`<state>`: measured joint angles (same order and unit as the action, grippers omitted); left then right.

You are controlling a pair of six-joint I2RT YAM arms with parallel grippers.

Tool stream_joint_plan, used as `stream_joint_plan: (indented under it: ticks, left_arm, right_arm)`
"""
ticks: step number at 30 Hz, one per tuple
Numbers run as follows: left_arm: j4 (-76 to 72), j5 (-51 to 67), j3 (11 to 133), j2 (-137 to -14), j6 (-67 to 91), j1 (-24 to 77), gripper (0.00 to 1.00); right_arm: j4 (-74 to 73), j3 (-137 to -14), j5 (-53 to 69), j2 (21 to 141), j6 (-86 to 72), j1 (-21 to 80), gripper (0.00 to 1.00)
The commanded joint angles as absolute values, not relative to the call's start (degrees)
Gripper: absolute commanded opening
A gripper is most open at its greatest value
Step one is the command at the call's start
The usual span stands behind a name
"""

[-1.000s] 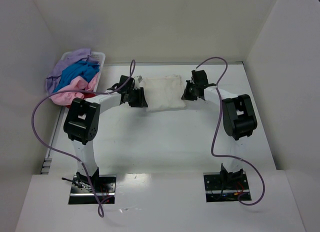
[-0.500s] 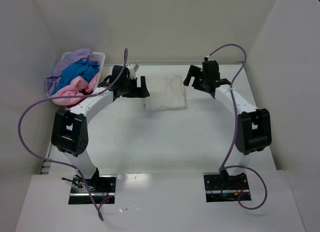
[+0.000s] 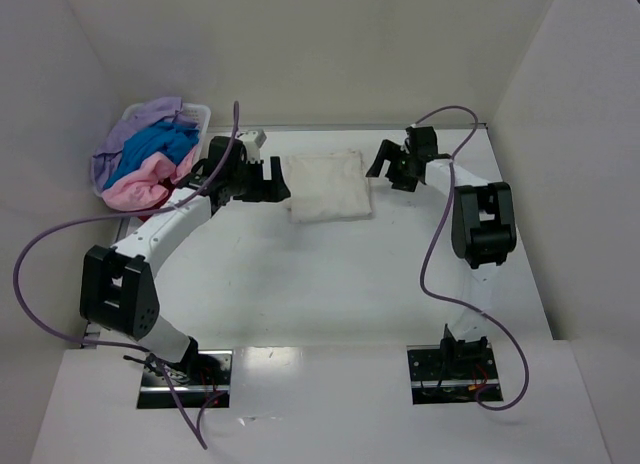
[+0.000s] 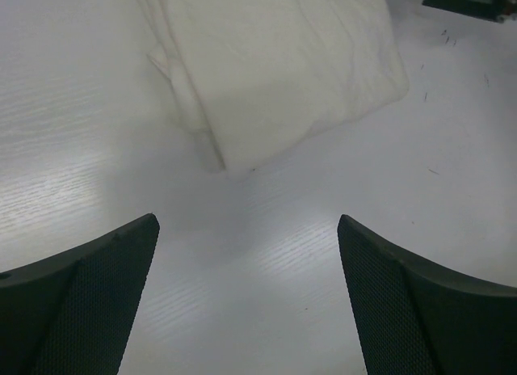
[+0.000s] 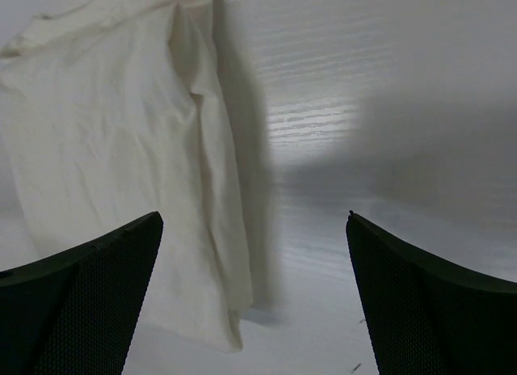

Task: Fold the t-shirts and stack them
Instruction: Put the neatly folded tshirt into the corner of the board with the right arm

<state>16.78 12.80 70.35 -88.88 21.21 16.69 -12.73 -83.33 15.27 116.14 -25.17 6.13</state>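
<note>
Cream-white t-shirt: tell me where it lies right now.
In the top view the cream-white t-shirt lies folded at the far middle of the table, between the left tool and the right tool, both open and clear of it.

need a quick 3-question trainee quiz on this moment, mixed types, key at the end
1. True or false: the left gripper is shut on the cream t-shirt.
2. Where are the lilac, blue and pink t-shirts? A) piled in the white basket at the far left; B) stacked on the cream t-shirt; C) held by the right gripper.
3. In a few words: how does the cream t-shirt lie, and what flanks it?

Key
1. False: both grippers are open and hold nothing.
2. A.
3. Folded flat on the table, with an open gripper on each side.
</note>
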Motion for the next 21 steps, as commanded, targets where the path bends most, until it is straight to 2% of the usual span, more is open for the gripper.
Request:
stream_joint_plan:
  ticks: [1,8,11,21]
  left_arm:
    - [17.04,14.85,70.14,-86.31,21.27,16.44,0.99]
    - [20.74,16.0,71.37,-85.25,20.21,16.44,0.99]
    - [21.27,16.0,71.37,-85.25,20.21,16.44,0.99]
    - [22.94,16.27,70.75,-83.67,20.21,16.44,0.99]
  right_arm:
    - [-10.9,-89.73,19.6,118.99,-24.26,6.42,1.0]
    - [-6.68,-91.39,23.55,121.89,-27.33,6.42,1.0]
    - [-7.2,-93.51,26.98,124.18,-27.33,6.94,0.97]
    - [-9.58,-94.22,24.61,128.05,-25.58,9.84,0.97]
